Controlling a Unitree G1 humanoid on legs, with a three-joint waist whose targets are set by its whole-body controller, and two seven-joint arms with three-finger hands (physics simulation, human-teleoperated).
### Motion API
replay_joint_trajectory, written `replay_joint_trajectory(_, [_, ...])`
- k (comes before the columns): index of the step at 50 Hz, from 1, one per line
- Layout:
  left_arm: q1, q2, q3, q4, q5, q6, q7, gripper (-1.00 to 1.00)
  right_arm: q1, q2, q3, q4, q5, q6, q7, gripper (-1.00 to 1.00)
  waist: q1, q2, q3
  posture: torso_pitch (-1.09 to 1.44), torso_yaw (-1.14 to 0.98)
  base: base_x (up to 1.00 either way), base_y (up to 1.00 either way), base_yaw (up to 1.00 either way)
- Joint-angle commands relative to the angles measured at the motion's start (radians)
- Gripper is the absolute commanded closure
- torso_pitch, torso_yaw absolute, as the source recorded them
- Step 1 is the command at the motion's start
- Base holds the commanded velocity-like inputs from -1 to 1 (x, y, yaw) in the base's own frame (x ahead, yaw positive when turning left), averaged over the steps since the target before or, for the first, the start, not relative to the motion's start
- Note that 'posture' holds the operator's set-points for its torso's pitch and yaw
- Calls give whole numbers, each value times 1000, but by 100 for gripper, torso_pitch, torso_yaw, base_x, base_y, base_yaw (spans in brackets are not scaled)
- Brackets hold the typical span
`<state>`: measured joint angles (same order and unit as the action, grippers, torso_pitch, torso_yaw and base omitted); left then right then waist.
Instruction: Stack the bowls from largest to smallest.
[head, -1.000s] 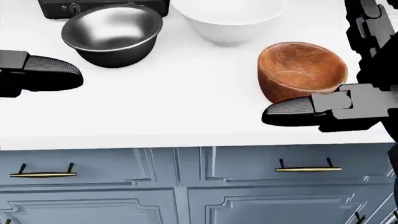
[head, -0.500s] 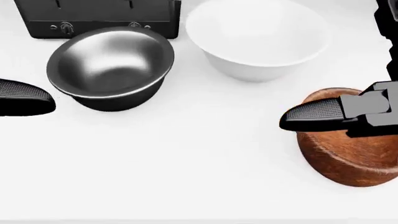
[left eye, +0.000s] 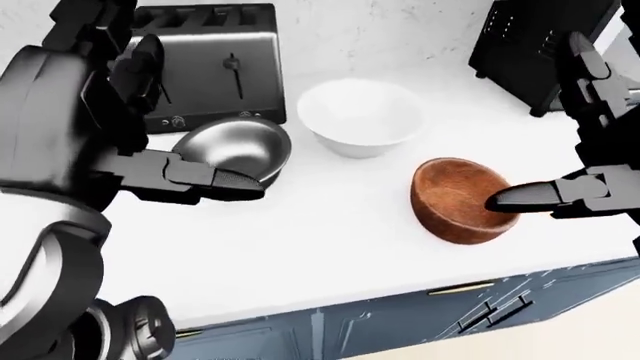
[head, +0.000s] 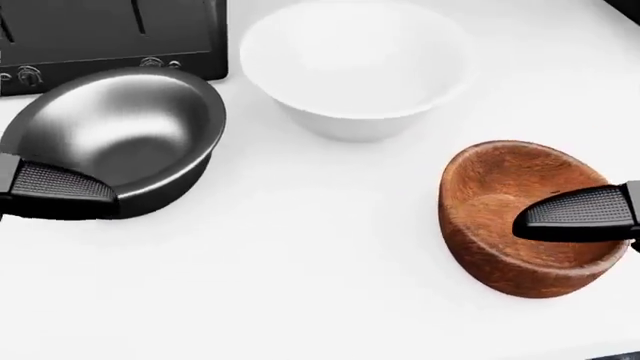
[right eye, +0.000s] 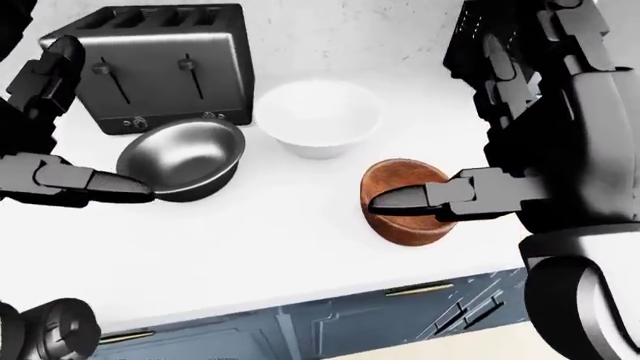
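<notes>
three bowls sit on the white counter (head: 300, 247), none stacked yet: the white bowl (head: 355, 64) at the top middle of the head view, the steel bowl (head: 120, 135) to the left and the wooden bowl (head: 520, 221) lower right, all apart from one another. the wooden bowl sits upright, its mouth facing up. the right hand (right eye: 450, 196) reaches in from the right, one long fingertip (head: 575, 214) lying across the wooden bowl's opening; the other fingers stand up above, spread wide, not closed round anything. whether that fingertip touches the wood, can't tell. on the other side the left hand (left eye: 185, 176) is up too, a finger (head: 60, 187) stretched over the near rim of the steel bowl, the rest of its fingers raised and apart, nothing gripped. behind the steel bowl stands a black toaster (right eye: 165, 64), right up close, and a dark appliance (left eye: 535, 45) sits at the top right in the left-eye view. blue cabinet fronts (right eye: 390, 319) with slim handles run below the counter edge.
</notes>
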<state>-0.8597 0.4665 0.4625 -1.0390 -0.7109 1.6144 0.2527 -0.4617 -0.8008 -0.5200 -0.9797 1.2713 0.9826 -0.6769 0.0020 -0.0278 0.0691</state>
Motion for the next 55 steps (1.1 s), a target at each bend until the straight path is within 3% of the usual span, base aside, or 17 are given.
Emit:
replay_joint_trajectory(1, [4,35,26,-8,-72,-15,45,-100,-23,-21,-11,8,3,-11,-9,-100,7,-18,-3,0,0,0,0,0])
replay_joint_trajectory(6, [146,220,44,-8,-408,-178,284,-100,-21,-65,-39,20,39,-15,-11,-100,2,4,-5,0,0,0,0,0])
replay_joint_trajectory(10, [244,412,-15,-8,-521,-348,384,-100,-11,-106,-63,31,66,-22,-8,-100,-4,4,-4,0,0,0,0,0])
replay_joint_trajectory(15, [320,665,-146,-8,-482,-566,385,-100,4,-123,-77,38,66,-34,4,-100,-2,-1,-4,0,0,0,0,0])
replay_joint_trajectory(17, [352,771,-216,-8,-381,-660,366,-100,14,-119,-82,36,61,-40,10,-100,0,-2,-2,0,0,0,0,0])
replay_joint_trajectory(21, [370,801,-338,-8,-223,-727,316,-100,24,-114,-88,31,63,-47,11,-100,7,-1,-1,0,0,0,0,0])
replay_joint_trajectory(25, [332,734,-451,-8,-14,-692,205,-100,35,-110,-93,31,54,-49,17,-100,13,1,-2,0,0,0,0,0])
replay_joint_trajectory(31, [320,544,-591,-8,412,-609,-44,-97,34,-123,-108,30,81,-49,6,-100,15,-2,-4,0,0,0,0,0])
replay_joint_trajectory(34, [354,407,-642,-8,733,-607,-260,-74,47,-122,-110,30,76,-60,11,-100,16,-6,-5,0,0,0,0,0])
replay_joint_trajectory(37, [400,200,-686,-8,1197,-637,-587,-65,52,-116,-109,29,69,-62,16,-100,17,-13,-5,0,0,0,0,0])
replay_joint_trajectory(39, [432,57,-684,0,1454,-712,-786,-51,59,-103,-106,26,52,-64,28,-100,19,-20,-7,0,0,0,0,0])
replay_joint_trajectory(41, [455,-86,-641,44,1620,-848,-927,-41,62,-94,-106,23,42,-60,34,-100,20,-28,-8,0,0,0,0,0])
replay_joint_trajectory(44, [452,-248,-552,123,1739,-1040,-1024,-34,66,-80,-106,20,24,-55,48,-100,22,-40,-11,0,0,0,0,0])
replay_joint_trajectory(46, [442,-304,-515,170,1769,-1120,-1035,-31,67,-70,-102,15,15,-51,51,-100,24,-46,-15,0,0,0,0,0])
replay_joint_trajectory(49, [416,-351,-485,251,1788,-1196,-1020,-25,72,-56,-97,9,0,-45,58,-100,25,-52,-20,0,0,0,0,0])
replay_joint_trajectory(55, [401,-383,-483,356,1827,-1281,-975,-16,69,-15,-85,5,-55,-24,92,-100,26,-58,-28,0,0,0,0,0])
